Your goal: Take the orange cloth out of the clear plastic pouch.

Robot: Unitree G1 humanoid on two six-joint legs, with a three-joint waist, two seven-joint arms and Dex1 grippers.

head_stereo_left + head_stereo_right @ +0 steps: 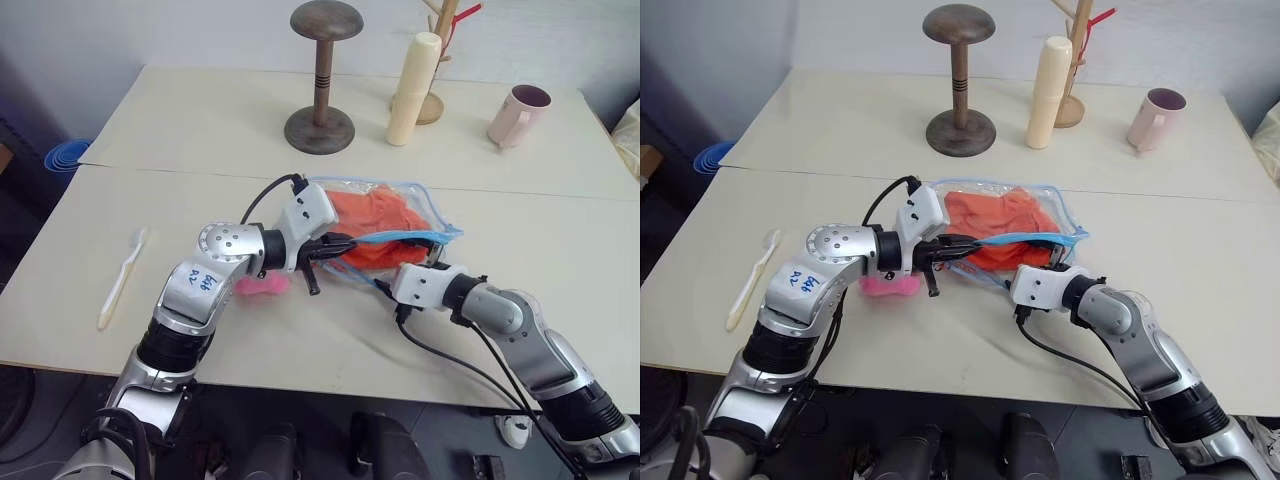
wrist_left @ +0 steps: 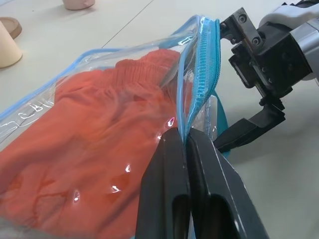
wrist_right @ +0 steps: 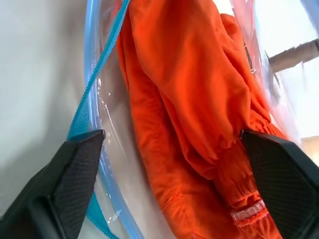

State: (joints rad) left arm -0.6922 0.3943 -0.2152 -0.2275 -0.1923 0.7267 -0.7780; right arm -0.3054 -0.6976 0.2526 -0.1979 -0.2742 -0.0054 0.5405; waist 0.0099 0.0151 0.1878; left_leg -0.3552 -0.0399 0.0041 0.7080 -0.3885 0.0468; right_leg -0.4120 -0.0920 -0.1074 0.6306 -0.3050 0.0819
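Both grippers work at the clear plastic pouch (image 1: 400,215) on the table (image 1: 200,140): the left gripper (image 2: 187,144) pinches its blue zipper edge, while the right gripper (image 3: 169,142) gapes wide at the mouth, holding nothing. Inside lies the orange cloth (image 3: 189,99).

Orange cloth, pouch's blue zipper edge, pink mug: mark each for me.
orange cloth (image 3: 189,99): right wrist view, on its bunched middle folds.
blue zipper edge (image 2: 203,74): left wrist view, on the zipper teeth.
pink mug (image 1: 515,117): left eye view, on its side wall.
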